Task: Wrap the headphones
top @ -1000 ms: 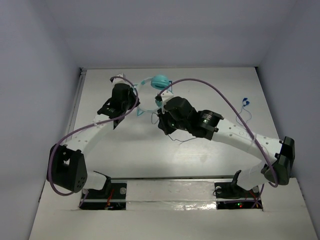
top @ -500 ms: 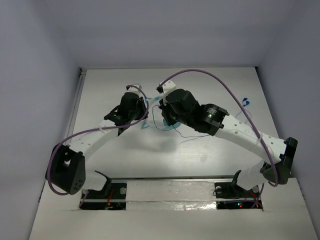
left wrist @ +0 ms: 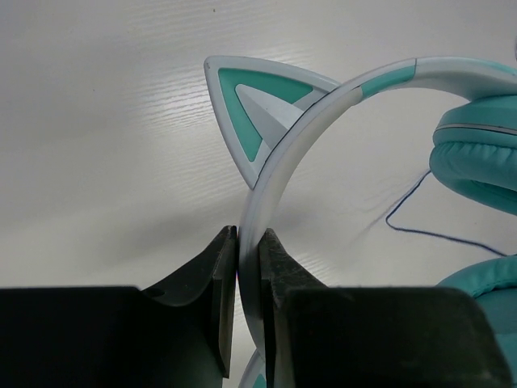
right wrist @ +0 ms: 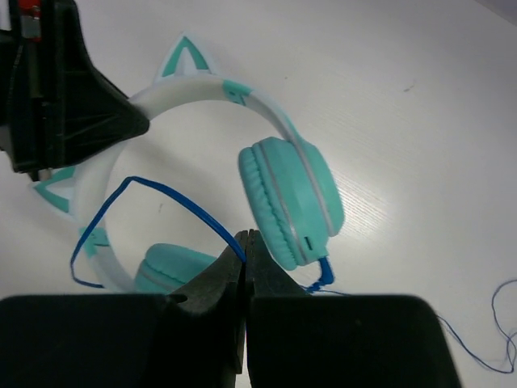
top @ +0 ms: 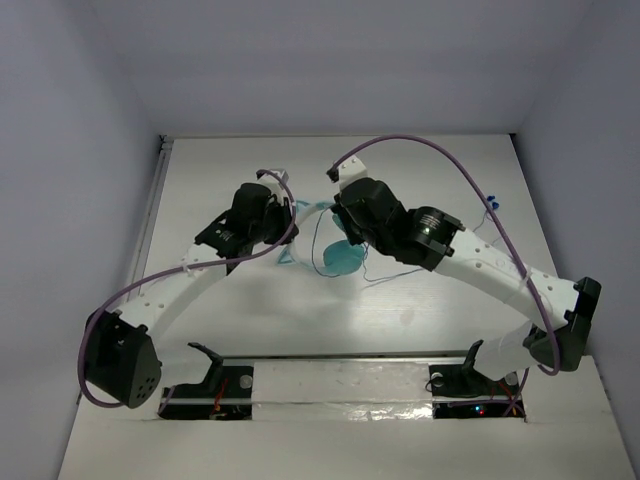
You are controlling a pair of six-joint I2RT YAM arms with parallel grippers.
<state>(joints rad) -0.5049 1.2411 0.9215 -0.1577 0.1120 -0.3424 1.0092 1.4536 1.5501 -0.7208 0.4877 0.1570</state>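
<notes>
1. Left gripper [left wrist: 247, 242] pinches the pale headband [left wrist: 283, 153] of the headphones [right wrist: 291, 202] — apparently steadying them over the surface [left wrist: 105, 121].
2. Right gripper [right wrist: 245, 240], facing it, clamps the blue cord [right wrist: 161, 187] where it loops just ahead of its tips, headphones beyond — likely readying a turn around the band.

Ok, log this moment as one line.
left pincer: shut on headband | right pincer: shut on cord | headphones: wrap not done
</notes>
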